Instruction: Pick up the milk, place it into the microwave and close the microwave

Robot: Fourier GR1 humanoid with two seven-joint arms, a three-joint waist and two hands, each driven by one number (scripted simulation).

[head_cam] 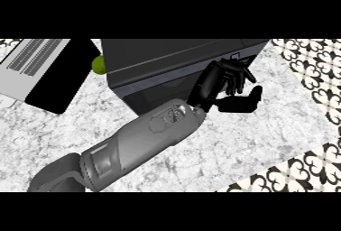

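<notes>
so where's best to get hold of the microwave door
Along the right-hand edge of the microwave front, near where the left hand sits, coming from the counter's front right. The front looks like a flat dark panel with no handle showing, so flat fingers against that edge probably suit better than a pinch.

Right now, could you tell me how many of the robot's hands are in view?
1: a black hand at the front right corner of the dark microwave, fingers relaxed. The other hand is out of view.

No readable text, label or number anywhere.
</notes>
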